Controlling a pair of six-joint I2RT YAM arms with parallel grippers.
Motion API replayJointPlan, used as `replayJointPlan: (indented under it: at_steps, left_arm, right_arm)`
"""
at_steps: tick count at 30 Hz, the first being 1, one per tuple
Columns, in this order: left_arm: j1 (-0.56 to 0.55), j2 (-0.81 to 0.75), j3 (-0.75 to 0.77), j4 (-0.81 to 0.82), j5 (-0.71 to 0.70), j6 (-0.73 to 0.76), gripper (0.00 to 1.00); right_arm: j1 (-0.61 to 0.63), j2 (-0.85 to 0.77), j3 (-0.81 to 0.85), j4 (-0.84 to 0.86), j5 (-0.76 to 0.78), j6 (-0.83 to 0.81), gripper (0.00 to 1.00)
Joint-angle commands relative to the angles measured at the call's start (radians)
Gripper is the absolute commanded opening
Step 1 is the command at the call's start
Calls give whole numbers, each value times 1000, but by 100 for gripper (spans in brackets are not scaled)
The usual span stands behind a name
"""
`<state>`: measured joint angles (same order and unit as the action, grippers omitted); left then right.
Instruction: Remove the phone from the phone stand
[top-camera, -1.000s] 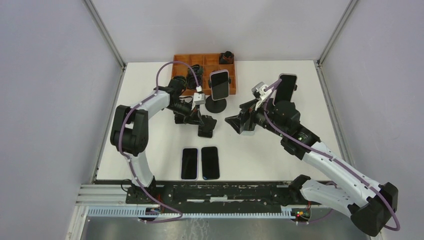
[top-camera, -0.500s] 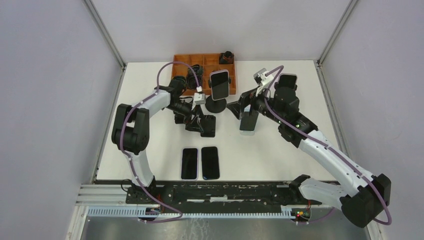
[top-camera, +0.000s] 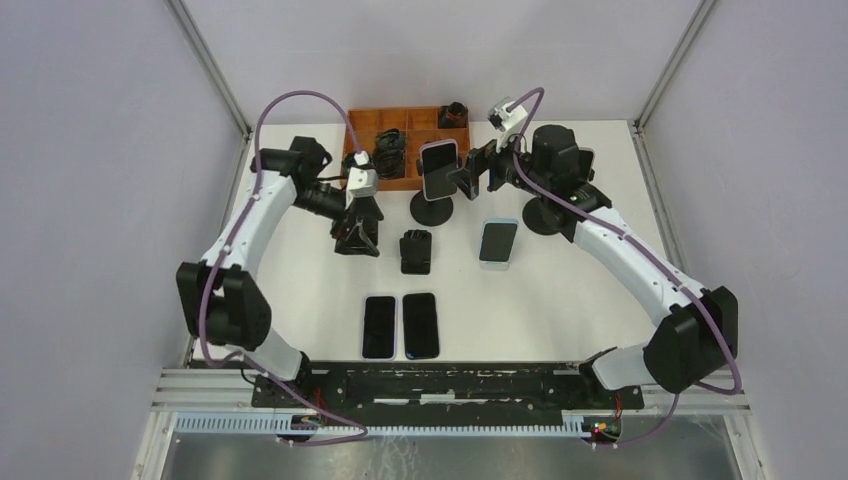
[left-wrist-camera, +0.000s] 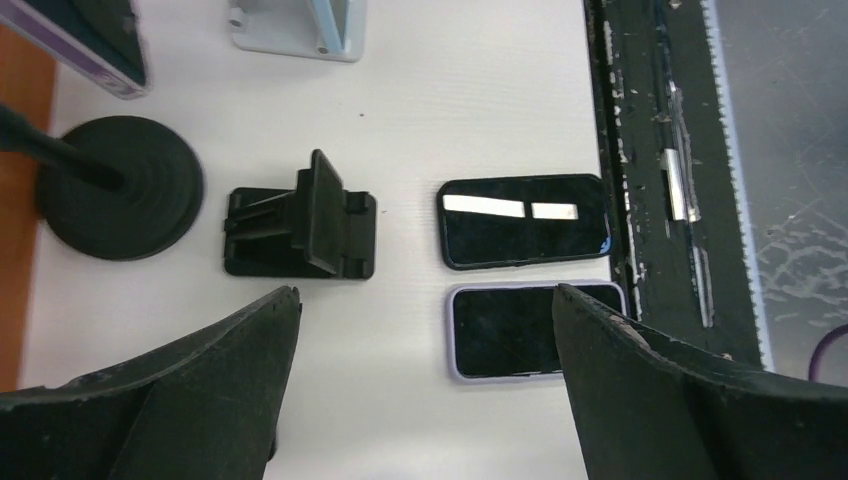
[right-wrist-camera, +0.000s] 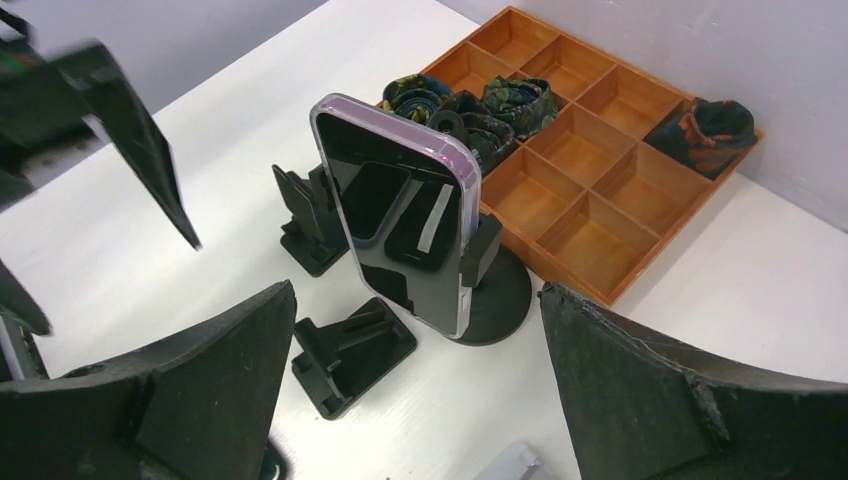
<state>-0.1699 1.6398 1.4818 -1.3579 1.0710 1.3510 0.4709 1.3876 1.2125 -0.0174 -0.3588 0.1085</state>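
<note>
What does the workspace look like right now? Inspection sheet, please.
Surface: white table, no spills seen.
Job's things: phone upright, clamped in stand; not yet removed.
Clutter: blue phone propped on small stand; two dark phones lying flat; two folding stands; second stand, top hidden by right arm; tray, dark bundles in some cells.
Hands: left hand open, empty, above table; right hand open, empty, near phone.
Cables: purple cables loop along both arms; no snag seen.
Surroundings: grey walls; nothing else seen.

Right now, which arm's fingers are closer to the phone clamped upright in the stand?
Right. Its fingers are open just beside the phone, facing its screen; the left fingers hang open, clearly farther away.
</note>
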Motion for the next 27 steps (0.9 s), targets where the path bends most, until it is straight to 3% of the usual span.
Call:
replayJointPlan:
  at_steps: [1,6,10,13,17,20,22,27]
  left_arm:
    - [8,-171,16,136,-69,-308,100]
    - [7,-255,84,133,-126,-456,100]
    - [10,-374,15,294,-206,-678,100]
    - [11,-530,-71,519,-348,-917,100]
    - [14,-534,-38,487,-507,-1025,100]
    - [14,-481,-24,381,-518,-976,100]
    - [14,-462,-21,334,-499,-959,100]
    - [15,-470,-24,342,-467,-982,100]
  right_arm:
    - [-24,49,69,48,-121,-101,98]
    - [-44,152,160,-8,-221,-223,98]
    - [-58,233,223,-29,-285,-249,98]
    - [-67,265,243,-10,-336,-237,98]
    - [-70,289,240,84,-400,-182,98]
    - [-70,321,245,171,-444,-85,98]
    - [-70,340,240,227,-462,-20,92]
    - [-71,353,199,323,-457,81,67]
